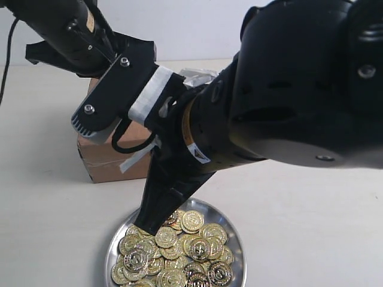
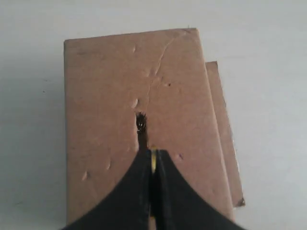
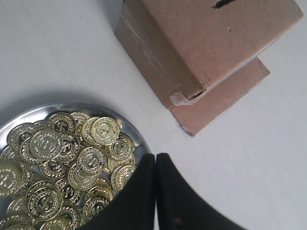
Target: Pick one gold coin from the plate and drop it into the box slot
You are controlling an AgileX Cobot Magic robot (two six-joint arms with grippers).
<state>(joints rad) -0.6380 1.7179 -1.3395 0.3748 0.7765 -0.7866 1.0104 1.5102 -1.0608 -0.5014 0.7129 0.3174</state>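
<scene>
The left tool (image 2: 152, 155) hangs over the box (image 2: 110, 81), its tips clamped on one gold coin (image 2: 153, 163) held edge-on just beside the slot (image 2: 141, 127). Further right, the right tool (image 3: 155, 159) is pressed together above the rim of the coin-heaped plate (image 3: 72, 106) on the desk (image 3: 249, 167).

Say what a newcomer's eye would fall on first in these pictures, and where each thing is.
The heap of gold coins glitters on the silver plate at the bottom of the exterior view, with the right gripper shut at its rim. In the left wrist view, the left gripper pinches one gold coin edge-on over the box, just short of its dark slot.
</scene>
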